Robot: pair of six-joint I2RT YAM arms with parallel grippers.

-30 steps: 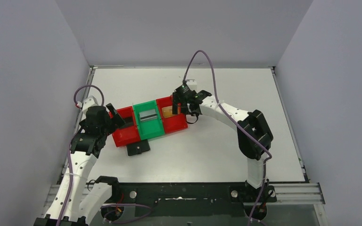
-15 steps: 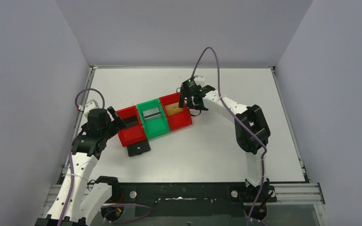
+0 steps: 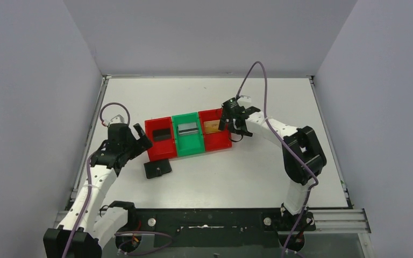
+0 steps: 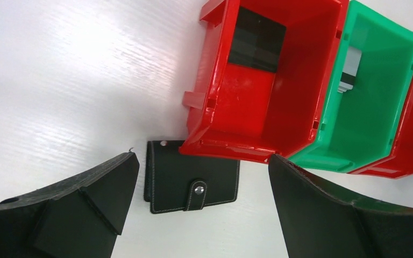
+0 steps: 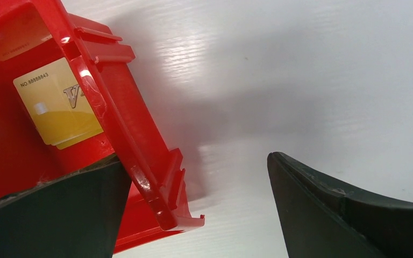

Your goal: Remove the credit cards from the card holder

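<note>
The card holder (image 3: 157, 168) lies closed on the table in front of the bins, its snap tab fastened (image 4: 191, 177). A black credit card (image 4: 255, 40) sits in the left red bin (image 3: 158, 148). A silver-grey card (image 3: 187, 128) is in the green bin (image 3: 189, 145). A gold card (image 5: 59, 105) lies in the right red bin (image 3: 218, 141). My left gripper (image 3: 140, 141) hangs open over the card holder and the left bin's corner, holding nothing. My right gripper (image 3: 231, 121) is open and straddles the right bin's outer wall (image 5: 140, 161), one finger inside.
The three bins stand joined in a row near the table's middle. Grey walls close in the left, right and far sides. White table surface (image 3: 258, 166) spreads to the right of and in front of the bins.
The row of bins has slid to the right and turned straighter, along with my right gripper. My left gripper followed to the right. The card holder stayed put.
</note>
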